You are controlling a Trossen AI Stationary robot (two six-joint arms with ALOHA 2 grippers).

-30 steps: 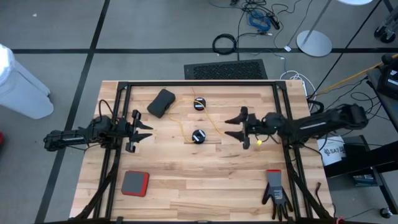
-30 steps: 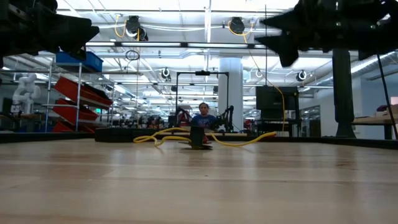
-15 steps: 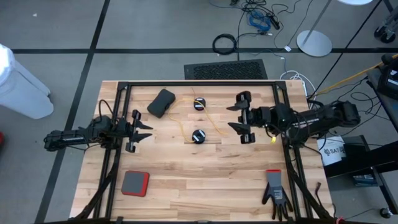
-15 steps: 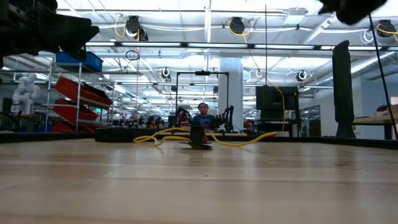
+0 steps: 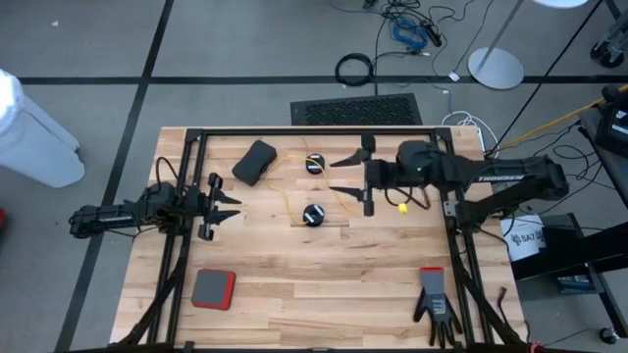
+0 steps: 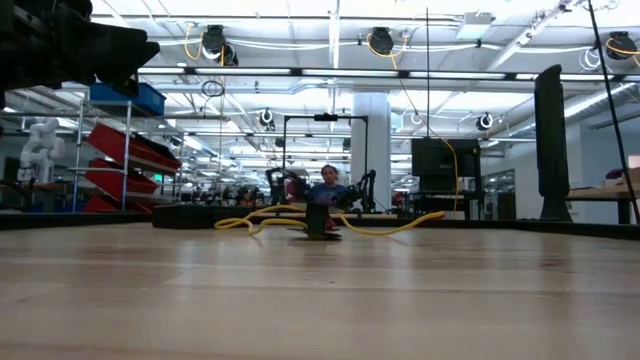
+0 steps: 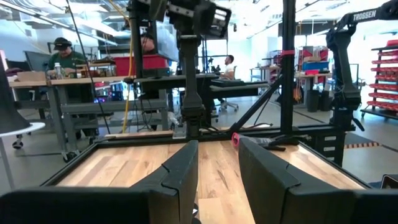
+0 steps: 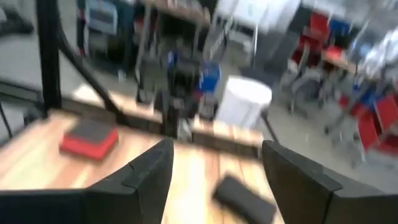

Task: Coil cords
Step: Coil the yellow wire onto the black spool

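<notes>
Two reels (image 5: 314, 164) (image 5: 313, 215); one glove (image 5: 435, 299); one red pad (image 5: 212, 289); one dark pouch (image 5: 255, 162).

On the wooden desk (image 5: 324, 284), a dark grey pouch (image 5: 255, 162) lies just beyond the left claw (image 5: 226, 206), a red-edged grey pad (image 5: 213, 289) near its other side; a black glove (image 5: 433, 297) lies well apart from the right claw (image 5: 345, 175).

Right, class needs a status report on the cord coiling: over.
Right tool open beside reels. Left tool empty, waiting. Yellow cord uncoiled. Nothing in the way.
</notes>
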